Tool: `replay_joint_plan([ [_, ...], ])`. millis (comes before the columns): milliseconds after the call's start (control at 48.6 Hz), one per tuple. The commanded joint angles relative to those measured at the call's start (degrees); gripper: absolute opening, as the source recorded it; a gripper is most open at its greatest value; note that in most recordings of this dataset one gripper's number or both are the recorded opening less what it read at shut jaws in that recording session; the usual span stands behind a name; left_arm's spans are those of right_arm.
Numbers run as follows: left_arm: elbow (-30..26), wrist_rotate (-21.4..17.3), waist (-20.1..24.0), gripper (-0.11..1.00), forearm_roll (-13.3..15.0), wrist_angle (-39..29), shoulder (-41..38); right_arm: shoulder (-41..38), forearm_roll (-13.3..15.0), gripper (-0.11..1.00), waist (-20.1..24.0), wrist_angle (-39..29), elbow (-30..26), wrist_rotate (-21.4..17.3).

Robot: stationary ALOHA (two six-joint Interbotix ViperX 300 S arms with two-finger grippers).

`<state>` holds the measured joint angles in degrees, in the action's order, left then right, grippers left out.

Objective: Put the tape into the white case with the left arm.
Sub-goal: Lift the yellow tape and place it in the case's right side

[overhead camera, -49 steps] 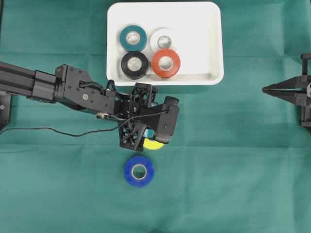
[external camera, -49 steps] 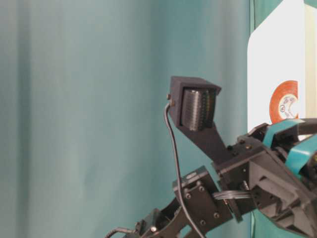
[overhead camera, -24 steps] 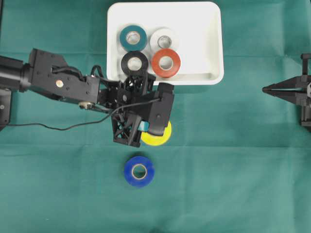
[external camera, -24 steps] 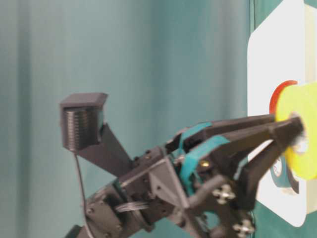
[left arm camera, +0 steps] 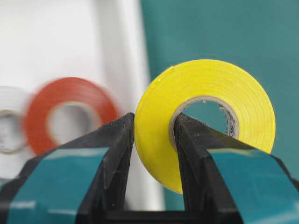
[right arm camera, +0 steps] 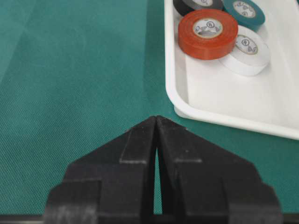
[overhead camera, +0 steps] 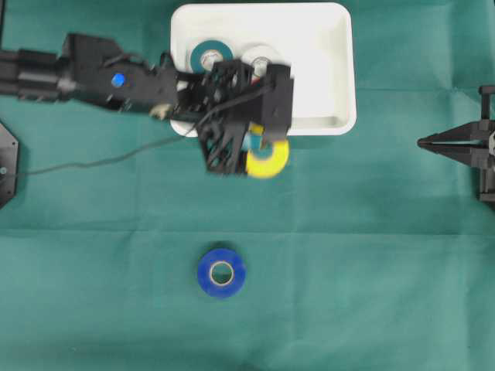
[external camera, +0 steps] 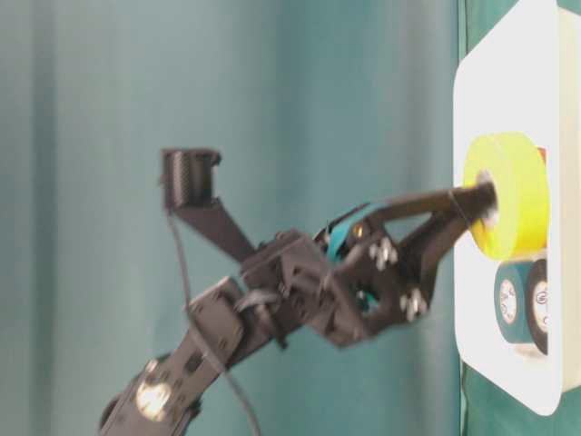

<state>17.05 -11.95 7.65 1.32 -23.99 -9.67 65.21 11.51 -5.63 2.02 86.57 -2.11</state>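
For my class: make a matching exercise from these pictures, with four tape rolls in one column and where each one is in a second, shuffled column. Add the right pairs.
Column 1
1. yellow tape
2. blue tape
3. red tape
4. white tape

Column 2
A. alone on the green cloth
B. in the white case, beside the black roll
C. clamped in the left gripper
D. in the white case, beside the teal roll

Pairs: 1-C, 2-A, 3-B, 4-D

Black roll cut off above

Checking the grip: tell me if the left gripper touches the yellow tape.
Touching. The left wrist view shows the left gripper pinching the yellow tape, one finger through its hole.
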Motion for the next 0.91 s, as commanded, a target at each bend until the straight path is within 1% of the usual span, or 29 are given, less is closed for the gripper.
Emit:
replay_joint_plan([
  [0,-3.1,0.0,2.3,0.25,-0.1,0.4,-0.2,-0.4,0.1,-0.09,-0.1,0.6,-0.6,-0.1],
  [185,-7.5,-0.1,6.3,0.25,-0.1,0.5,-3.3,-0.3,0.1,-0.09,-0.1,0.6,-0.6,-0.1],
  [412,-13.1,-0.1,9.7,0.25,-0.1,0.8,-7.6,-0.4,0.1,-0.09,-0.1,0.7,-0.5,-0.1],
  [556,-15.7,0.1,10.5,0.25,-0.1,0.8,-9.3,-0.4,0.1,-0.09,-0.1,0.8,-0.5,-0.1],
  [885,-16.1,0.2,10.5,0.25,-0.1,0.5,-9.4,-0.4,0.1,-0.09,-0.1,0.8,-0.5,-0.1],
])
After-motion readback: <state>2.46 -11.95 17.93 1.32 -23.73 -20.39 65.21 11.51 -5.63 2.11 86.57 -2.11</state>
